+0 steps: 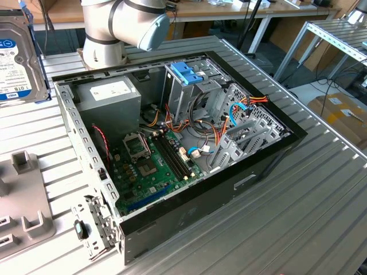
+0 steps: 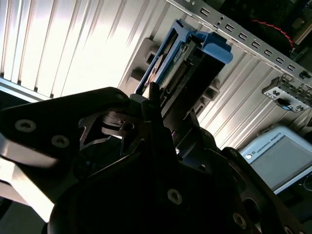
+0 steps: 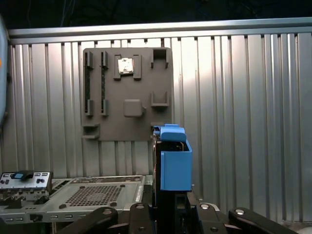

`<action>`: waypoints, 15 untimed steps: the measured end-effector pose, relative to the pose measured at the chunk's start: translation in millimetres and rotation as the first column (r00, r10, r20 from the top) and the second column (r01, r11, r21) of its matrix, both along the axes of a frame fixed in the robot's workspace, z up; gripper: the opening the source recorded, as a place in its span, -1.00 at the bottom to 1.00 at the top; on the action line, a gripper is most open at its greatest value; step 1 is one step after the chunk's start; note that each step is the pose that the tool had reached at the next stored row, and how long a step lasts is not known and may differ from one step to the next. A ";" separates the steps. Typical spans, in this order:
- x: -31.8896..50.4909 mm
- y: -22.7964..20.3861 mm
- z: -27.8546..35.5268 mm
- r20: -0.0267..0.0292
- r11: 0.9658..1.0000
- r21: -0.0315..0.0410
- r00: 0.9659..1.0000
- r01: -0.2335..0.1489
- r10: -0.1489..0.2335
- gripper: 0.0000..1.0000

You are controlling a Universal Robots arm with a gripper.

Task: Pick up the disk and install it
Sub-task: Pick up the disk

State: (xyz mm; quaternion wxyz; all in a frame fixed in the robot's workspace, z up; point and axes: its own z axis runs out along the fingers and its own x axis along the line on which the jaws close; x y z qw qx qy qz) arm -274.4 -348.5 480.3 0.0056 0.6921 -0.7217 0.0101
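Observation:
The disk (image 1: 14, 57) is a silver drive with a white and blue label and a blue edge frame. It hangs raised at the exterior view's upper left, beyond the open computer case (image 1: 74, 132). In both wrist views it stands edge-on with its blue frame outward, the disk (image 3: 174, 163) clamped at its lower end. My gripper (image 3: 170, 207) is shut on it, dark fingers (image 3: 141, 214) pressing both flat sides. In the second wrist view the disk (image 2: 195, 58) sticks out past my gripper (image 2: 173, 122) over the ribbed metal table.
Inside the case stand a tall metal cage with a blue handle (image 1: 186, 74), a grey power supply box (image 1: 109, 94), a green motherboard (image 1: 152, 166) and loose cables. A grey fixture plate (image 3: 126, 92) lies on the table beside the case. The arm's base (image 1: 106, 34) stands behind the case.

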 end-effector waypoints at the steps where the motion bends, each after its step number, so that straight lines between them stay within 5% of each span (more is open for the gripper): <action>1: 2.0 0.0 0.0 0.000 1.000 0.000 1.000 0.000 0.000 -0.30; 15: 40.0 0.1 0.0 0.000 1.000 0.000 1.000 0.000 0.000 -0.30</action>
